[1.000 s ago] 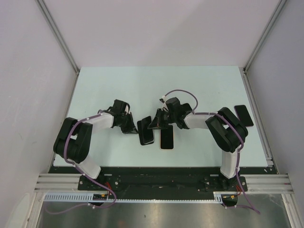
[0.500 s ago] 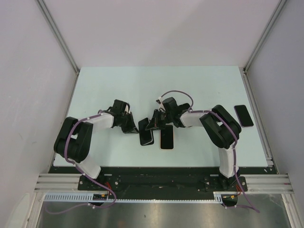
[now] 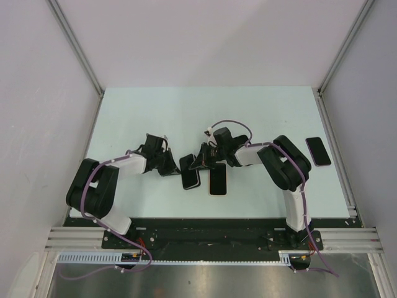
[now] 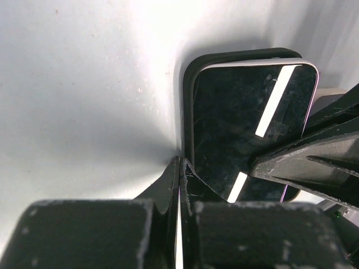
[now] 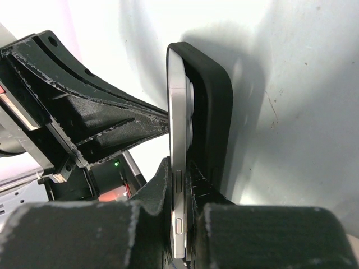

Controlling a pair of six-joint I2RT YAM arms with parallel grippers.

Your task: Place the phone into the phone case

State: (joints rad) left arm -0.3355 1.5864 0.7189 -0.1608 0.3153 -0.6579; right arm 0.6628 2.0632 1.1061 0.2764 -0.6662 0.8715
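Note:
The black phone case (image 3: 185,164) lies on the table between my two grippers, with the silver-edged phone (image 3: 193,179) partly in it. My left gripper (image 3: 172,165) is shut, its tips pinched at the middle of the case's left edge. The dark phone screen (image 4: 247,117) sits inside the case rim. My right gripper (image 3: 202,161) is shut on the phone's silver side edge (image 5: 178,123). The phone's camera bumps press into the black case (image 5: 212,101). In the wrist views, the left gripper's point is (image 4: 179,165) and the right gripper's is (image 5: 180,174).
A second dark phone (image 3: 217,180) lies flat just right of the case. A third phone (image 3: 318,151) lies near the table's right edge (image 3: 335,155). The arms' purple cables loop above the wrists. Walls enclose the table on three sides.
My right gripper has shifted slightly left with the phone, toward the case. The right arm's elbow moved off the far-right phone. The left arm's elbow swung outward; its gripper stays at the case.

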